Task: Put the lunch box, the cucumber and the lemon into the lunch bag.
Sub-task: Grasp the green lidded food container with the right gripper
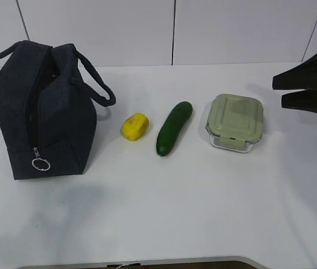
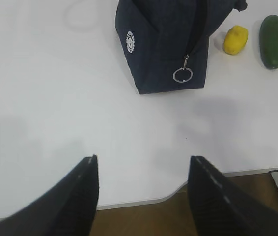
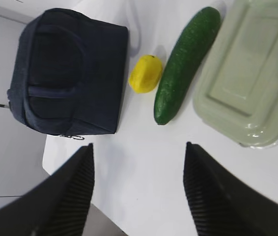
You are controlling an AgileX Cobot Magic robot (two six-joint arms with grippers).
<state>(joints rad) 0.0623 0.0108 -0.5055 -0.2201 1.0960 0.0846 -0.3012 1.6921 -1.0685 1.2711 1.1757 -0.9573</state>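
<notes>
The navy lunch bag (image 1: 41, 112) stands at the left of the white table with its top zipper partly open and its ring pull (image 1: 41, 164) hanging at the front. The yellow lemon (image 1: 135, 126), the dark green cucumber (image 1: 174, 128) and the lunch box (image 1: 236, 121) with its pale green lid lie in a row to its right. My right gripper (image 1: 279, 91) is open and empty, hovering right of the lunch box. My left gripper (image 2: 143, 162) is open and empty, over the table's near edge, out of the exterior view. The right wrist view shows the bag (image 3: 65, 73), lemon (image 3: 145, 73), cucumber (image 3: 184, 61) and box (image 3: 247, 83).
The white table (image 1: 203, 207) ends at a front edge with a rounded cutout (image 2: 178, 189) below my left gripper. A white panelled wall (image 1: 175, 28) stands behind the table. The bag's loop handles (image 1: 99, 84) hang out to either side.
</notes>
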